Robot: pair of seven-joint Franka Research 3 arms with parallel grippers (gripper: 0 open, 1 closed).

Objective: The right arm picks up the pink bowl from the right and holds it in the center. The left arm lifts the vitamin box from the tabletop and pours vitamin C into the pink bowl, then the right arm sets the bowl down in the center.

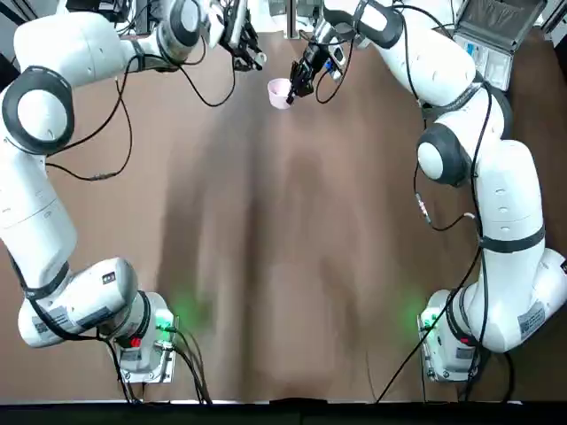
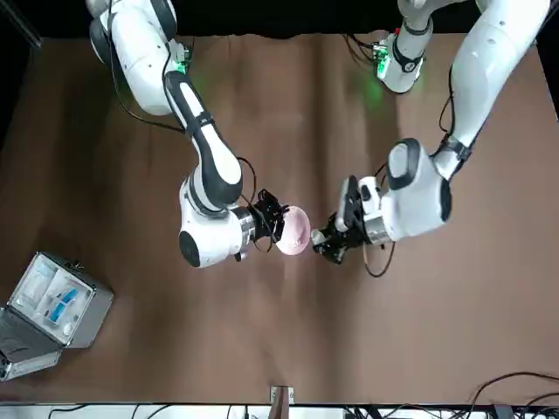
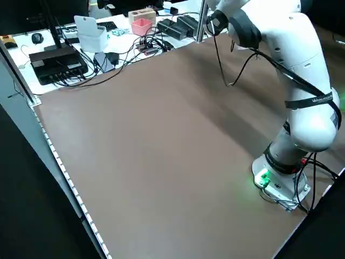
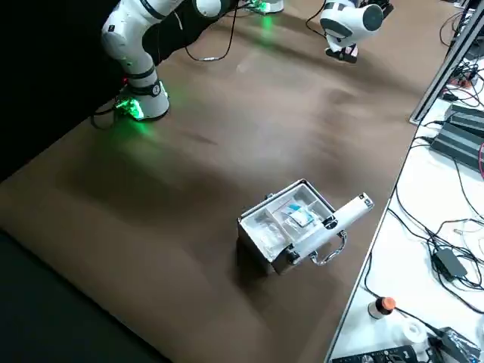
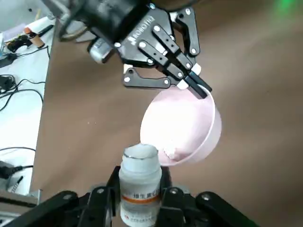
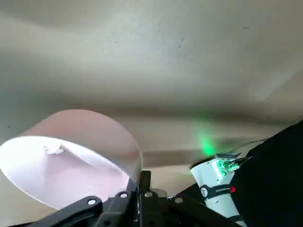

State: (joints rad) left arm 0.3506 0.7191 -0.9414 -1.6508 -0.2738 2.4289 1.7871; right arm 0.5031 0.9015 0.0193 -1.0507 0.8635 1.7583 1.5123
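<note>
The pink bowl (image 2: pixel 295 231) is the reference point, held above the brown tabletop (image 2: pixel 349 340). Right gripper (image 2: pixel 281 225): at the bowl's rim, jaws clamped on its wall. Left gripper (image 5: pixel 141 177): beside the bowl, jaws clamped around the white vitamin bottle (image 5: pixel 140 187). Small whitish pieces (image 6: pixel 54 150) lie inside the bowl. Open hinged case (image 4: pixel 283 227): well apart from the bowl, toward the robot's right.

Pale pink bowl (image 2: pixel 295 230), brown tabletop (image 2: pixel 437 314)

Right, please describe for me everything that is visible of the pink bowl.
The pink bowl is round, pale pink and smooth, perhaps plastic, with a whitish inside and thin rim. The right gripper pinches its rim, holding it tilted above the tabletop. Something small and white lies inside. The bottle's mouth is near.
</note>
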